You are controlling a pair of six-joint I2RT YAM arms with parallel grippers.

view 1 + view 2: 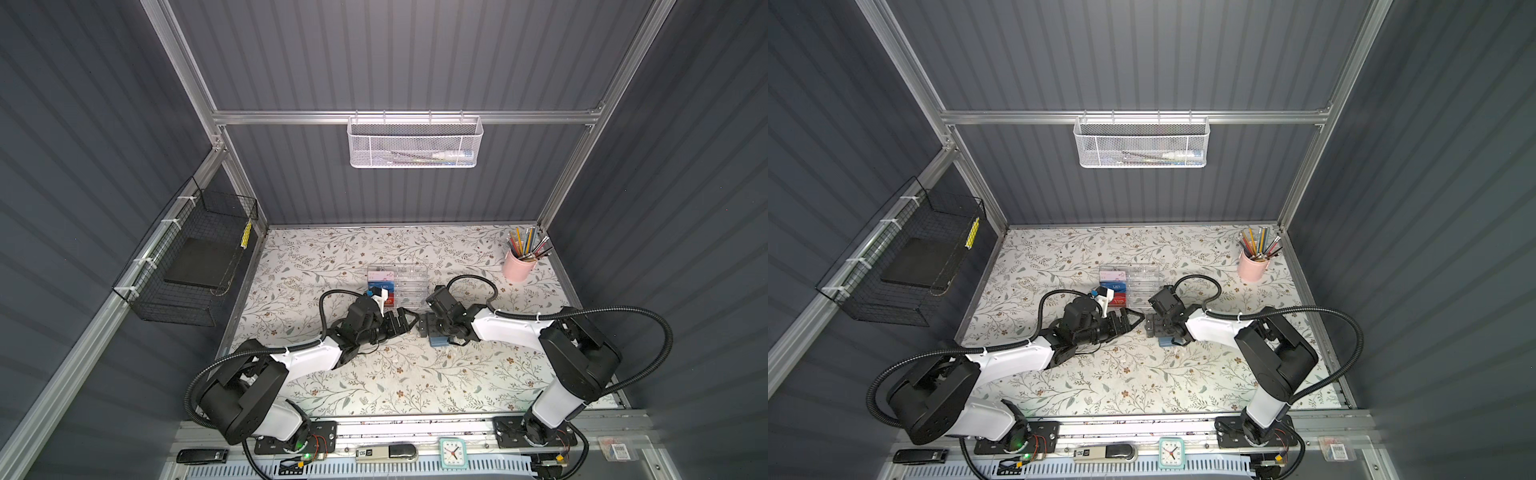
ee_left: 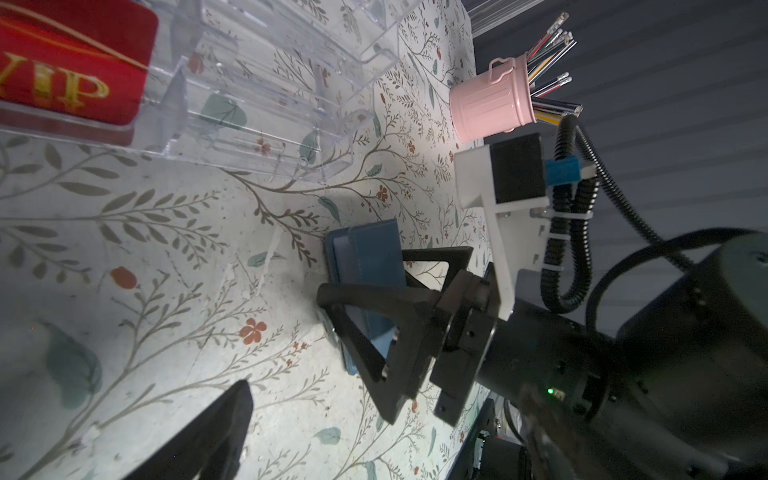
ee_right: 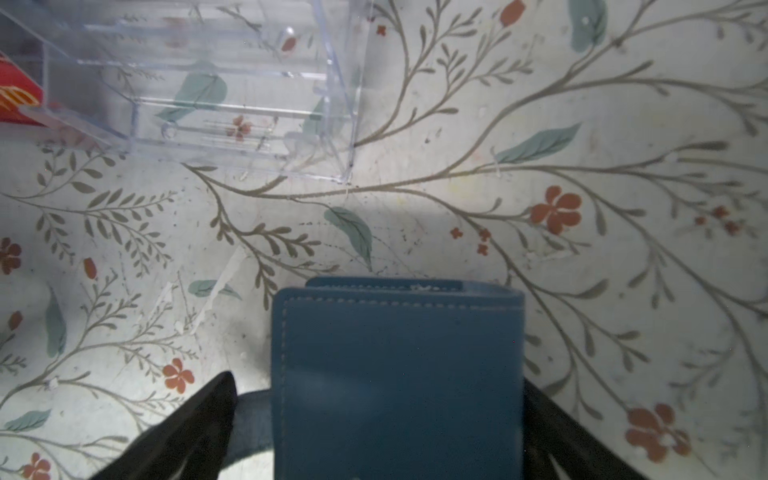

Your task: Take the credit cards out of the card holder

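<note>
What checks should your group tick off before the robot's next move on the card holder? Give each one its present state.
1. The card holder sits between the fingers of the right pincer: ok.
2. The right pincer is open, not clamped: ok, a gap shows beside one finger.
3. The left pincer is open and empty: ok.
4. The card holder is unfolded: not ok, it is folded shut.
5. The credit cards show inside it: cannot tell.
6. The acrylic box stands apart from the card holder: ok.
</note>
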